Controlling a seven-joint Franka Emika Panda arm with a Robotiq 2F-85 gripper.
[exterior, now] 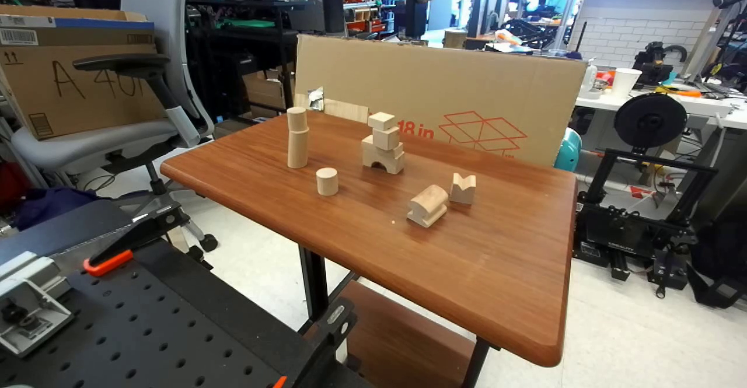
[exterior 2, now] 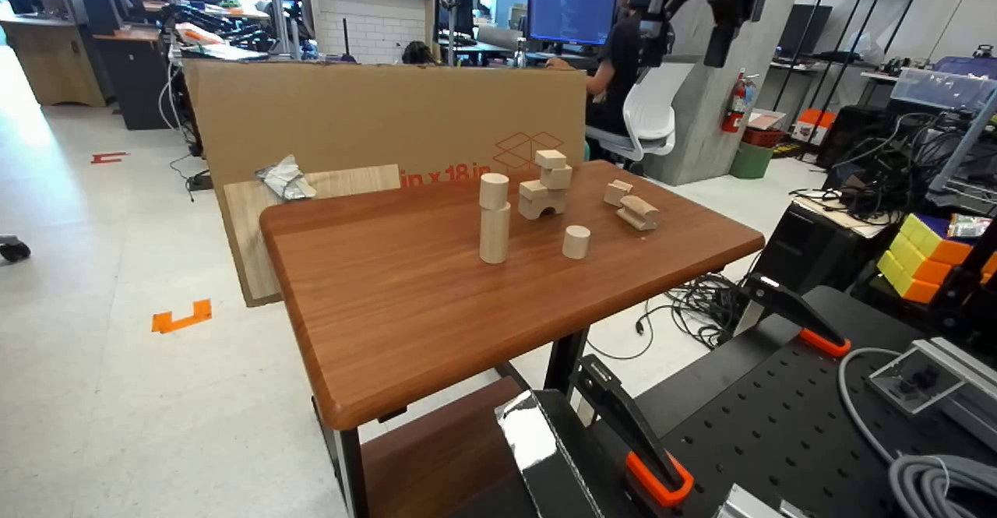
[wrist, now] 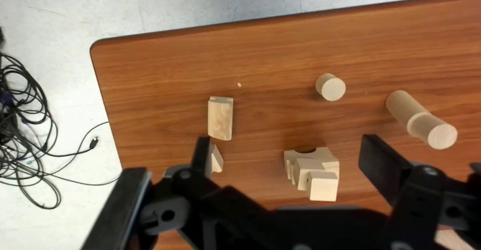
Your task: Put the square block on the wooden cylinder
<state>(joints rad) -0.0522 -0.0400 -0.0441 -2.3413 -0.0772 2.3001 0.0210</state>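
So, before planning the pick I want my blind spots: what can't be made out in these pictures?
Tall wooden cylinder: top end, covered by the round piece stacked on it, in every view.
Gripper: upper part cut off by the top edge in an exterior view.
Notched block: partly hidden by a gripper finger in the wrist view.
Monitor: screen text too small to read in an exterior view.

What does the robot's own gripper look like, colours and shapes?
The gripper is mostly black, with blocky jaws, angular linkages, round fittings and some greyish edges. I can make out no cables or markings on it. The arm itself I can't make out.
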